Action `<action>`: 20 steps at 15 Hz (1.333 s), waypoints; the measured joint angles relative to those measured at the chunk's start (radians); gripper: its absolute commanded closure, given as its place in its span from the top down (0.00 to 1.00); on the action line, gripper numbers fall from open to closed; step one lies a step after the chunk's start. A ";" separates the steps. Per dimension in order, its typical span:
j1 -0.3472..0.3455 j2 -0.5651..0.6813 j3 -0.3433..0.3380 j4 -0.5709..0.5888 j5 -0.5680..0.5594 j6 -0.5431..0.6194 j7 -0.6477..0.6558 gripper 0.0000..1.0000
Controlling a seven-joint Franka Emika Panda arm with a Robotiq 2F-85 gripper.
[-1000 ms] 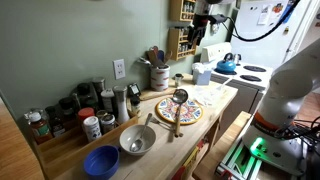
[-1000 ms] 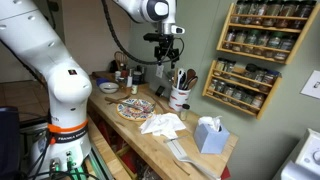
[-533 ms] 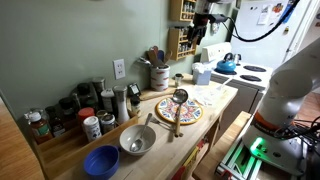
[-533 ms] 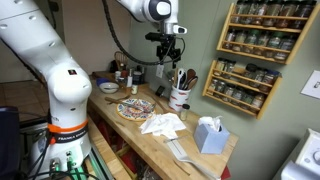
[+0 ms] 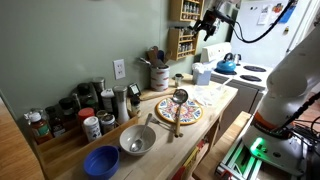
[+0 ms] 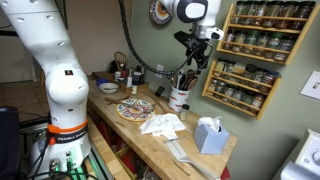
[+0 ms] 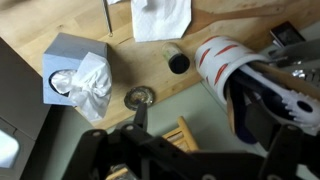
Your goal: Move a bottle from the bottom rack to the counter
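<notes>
The brown wooden spice rack hangs on the green wall in both exterior views (image 5: 183, 28) (image 6: 245, 55), and its tiers hold rows of small dark jars. Its bottom rack (image 6: 236, 96) is full of jars. My gripper (image 6: 192, 62) (image 5: 208, 22) hangs in the air just beside the rack, above a white utensil crock (image 6: 180, 97). It looks open and empty. In the wrist view the gripper (image 7: 195, 118) frames a piece of the wooden rack (image 7: 186, 136). The light-wood counter (image 6: 150, 135) (image 5: 205, 112) (image 7: 90, 25) lies below.
On the counter stand a grey tissue box (image 7: 72, 76) (image 6: 209, 134), white napkins (image 6: 163, 124), a patterned plate (image 6: 136, 108), a small dark jar (image 7: 178, 63) and a metal lid (image 7: 137, 97). Bowls and several bottles (image 5: 90, 110) sit farther along. A white stove with a blue kettle (image 5: 227, 64) stands past the rack.
My gripper has moved a little closer to the spice rack. Nothing on the counter has moved.
</notes>
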 measured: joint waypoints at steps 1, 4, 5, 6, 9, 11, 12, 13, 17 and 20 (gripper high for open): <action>-0.008 0.032 -0.023 0.038 0.048 -0.002 -0.001 1.00; -0.038 0.129 -0.077 0.148 0.204 -0.004 -0.001 1.00; -0.051 0.161 -0.092 0.181 0.257 -0.004 -0.001 1.00; -0.066 0.191 -0.104 0.211 0.310 -0.004 0.000 1.00; -0.121 0.278 -0.126 0.297 0.447 -0.003 0.022 1.00; -0.157 0.330 -0.126 0.347 0.458 0.040 0.080 1.00; -0.166 0.350 -0.126 0.365 0.458 0.058 0.101 1.00; -0.170 0.365 -0.125 0.378 0.458 0.065 0.115 1.00; -0.171 0.378 -0.121 0.393 0.458 0.071 0.132 1.00; -0.178 0.380 -0.112 0.397 0.458 0.075 0.133 1.00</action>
